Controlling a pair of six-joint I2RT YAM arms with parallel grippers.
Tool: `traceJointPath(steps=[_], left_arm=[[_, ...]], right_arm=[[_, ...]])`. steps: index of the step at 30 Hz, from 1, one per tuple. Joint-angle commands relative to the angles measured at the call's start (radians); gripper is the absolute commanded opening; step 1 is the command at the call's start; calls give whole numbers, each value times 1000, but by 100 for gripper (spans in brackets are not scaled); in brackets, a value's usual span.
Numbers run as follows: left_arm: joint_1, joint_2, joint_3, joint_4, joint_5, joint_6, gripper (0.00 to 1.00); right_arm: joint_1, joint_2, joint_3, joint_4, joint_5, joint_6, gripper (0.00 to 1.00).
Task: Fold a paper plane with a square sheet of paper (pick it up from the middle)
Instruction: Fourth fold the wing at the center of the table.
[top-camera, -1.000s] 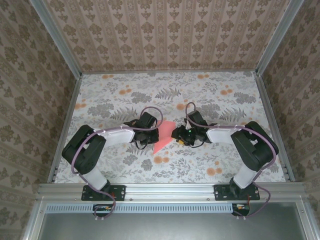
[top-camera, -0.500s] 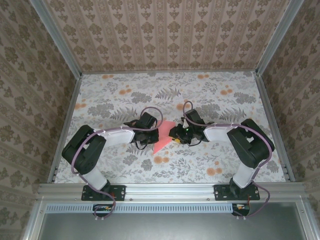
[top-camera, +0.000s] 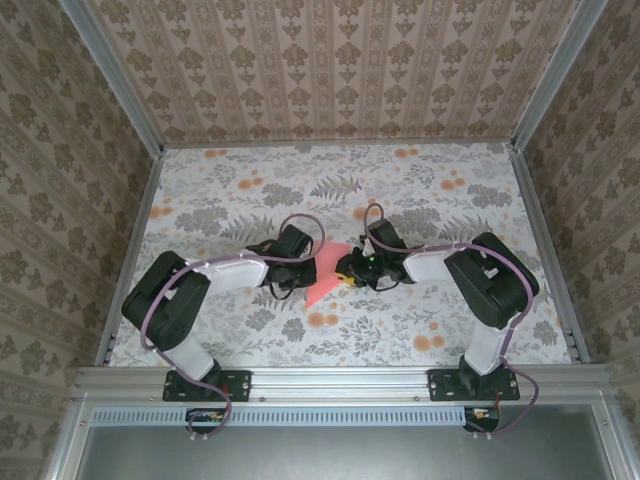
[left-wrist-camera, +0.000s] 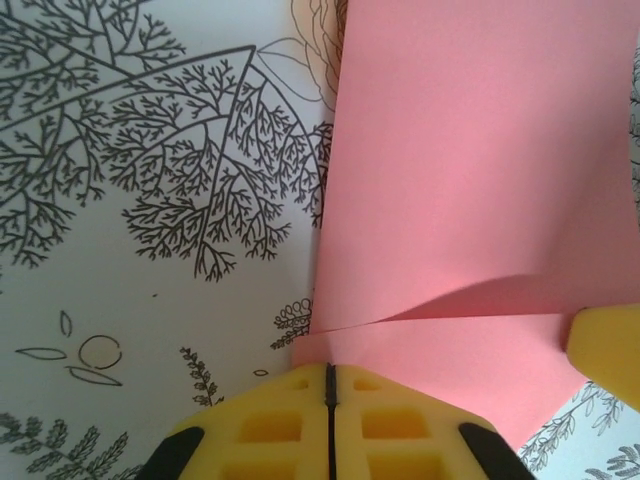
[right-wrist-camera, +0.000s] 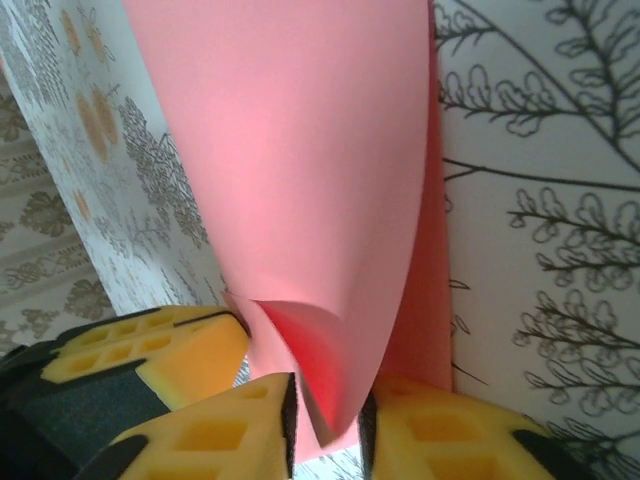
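Observation:
The square sheet of paper is salmon pink and lies partly folded at the table's middle, between my two grippers. My left gripper meets it from the left. In the left wrist view its yellow jaws are shut, with the paper's edge pinched at their tips. My right gripper comes in from the right. In the right wrist view a curled fold of the paper sits in the narrowing gap of the right gripper. A paper plane is out of view.
The table has a cloth printed with grey leaves and small orange flowers. Patterned walls and metal posts close it in on the left, back and right. Both arms' bases stand on the rail at the near edge.
My right arm has slid left toward the paper and its jaws have narrowed around the paper's curl. The left arm has stayed put.

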Motion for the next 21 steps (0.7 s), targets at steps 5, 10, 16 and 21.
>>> traceJointPath(steps=[5, 10, 16, 21], left_arm=[[13, -123, -34, -2, -3, 31, 24], [20, -196, -63, 2, -5, 63, 38], [2, -252, -70, 25, -1, 169, 60], [-32, -282, -73, 76, 6, 242, 80]], right_arm=[[-14, -6, 11, 12, 17, 27, 13], [-21, -65, 5, -39, 74, 24, 3], [-23, -221, 5, -280, 243, 24, 0], [-24, -364, -7, -432, 382, 56, 0]])
